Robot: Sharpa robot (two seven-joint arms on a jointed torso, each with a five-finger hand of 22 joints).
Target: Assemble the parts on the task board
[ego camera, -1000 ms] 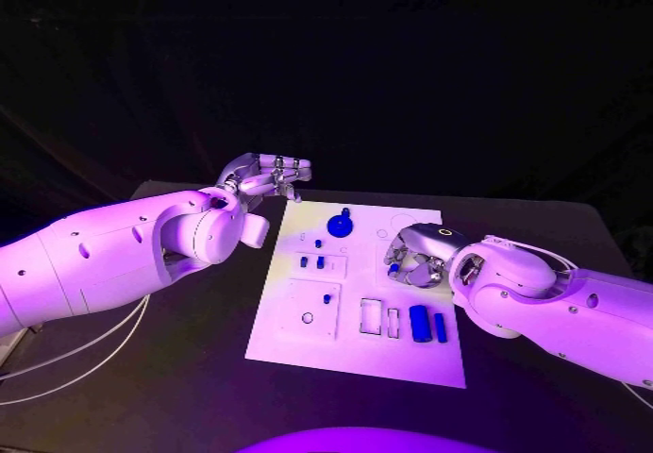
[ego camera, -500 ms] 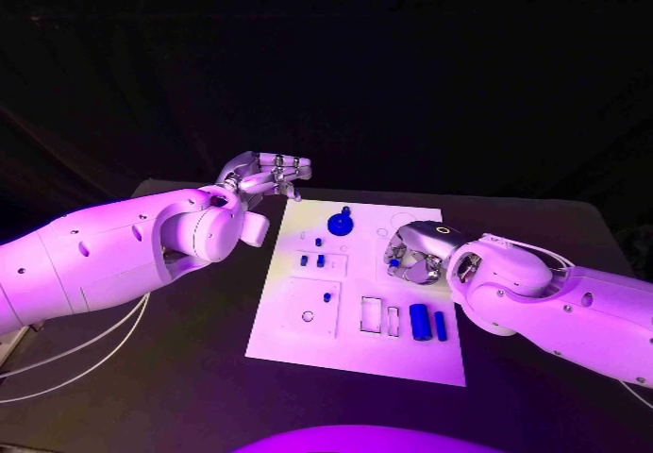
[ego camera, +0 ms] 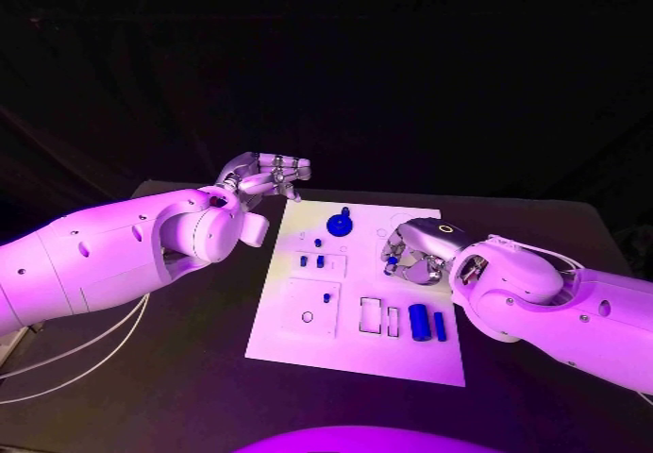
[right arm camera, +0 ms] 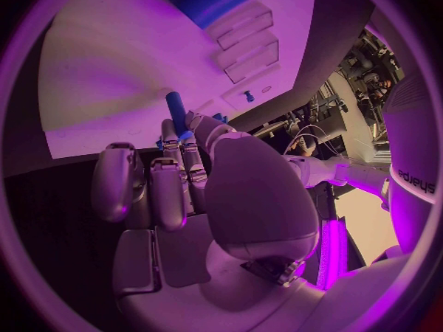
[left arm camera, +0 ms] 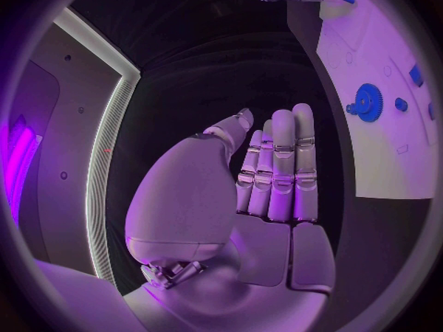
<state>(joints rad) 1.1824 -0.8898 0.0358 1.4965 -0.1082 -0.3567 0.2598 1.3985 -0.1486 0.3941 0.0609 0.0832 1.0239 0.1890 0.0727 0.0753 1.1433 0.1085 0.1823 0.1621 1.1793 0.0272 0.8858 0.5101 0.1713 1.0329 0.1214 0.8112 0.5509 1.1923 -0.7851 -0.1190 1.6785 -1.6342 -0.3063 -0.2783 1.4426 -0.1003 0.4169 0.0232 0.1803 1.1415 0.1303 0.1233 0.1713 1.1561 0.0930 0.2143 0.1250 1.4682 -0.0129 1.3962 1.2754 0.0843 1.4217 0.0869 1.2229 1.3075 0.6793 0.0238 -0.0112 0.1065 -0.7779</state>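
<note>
The white task board (ego camera: pixel 293 326) lies in the middle of the table. My right hand (ego camera: pixel 413 255) hovers over its right middle, pinching a small blue peg (ego camera: pixel 392 260) between thumb and fingers; the right wrist view shows the peg (right arm camera: pixel 176 113) sticking out of the fingertips above the board (right arm camera: pixel 111 59). A blue gear (ego camera: pixel 339 225) sits near the board's far edge, four small blue pegs (ego camera: pixel 311 261) stand on the board's left side, and two blue blocks (ego camera: pixel 427 324) lie near the right front. My left hand (ego camera: pixel 265 175) hangs off the board's far left corner, fingers straight and holding nothing (left arm camera: pixel 272 173).
Pale rectangular recesses (ego camera: pixel 372 316) sit beside the blue blocks, and a square plate with a small hole (ego camera: pixel 310 311) lies at the board's left front. Dark table (ego camera: pixel 163 377) surrounds the board on all sides.
My right hand has shifted slightly toward the board's far side, carrying the blue peg with it. The left hand has stayed where it was.
</note>
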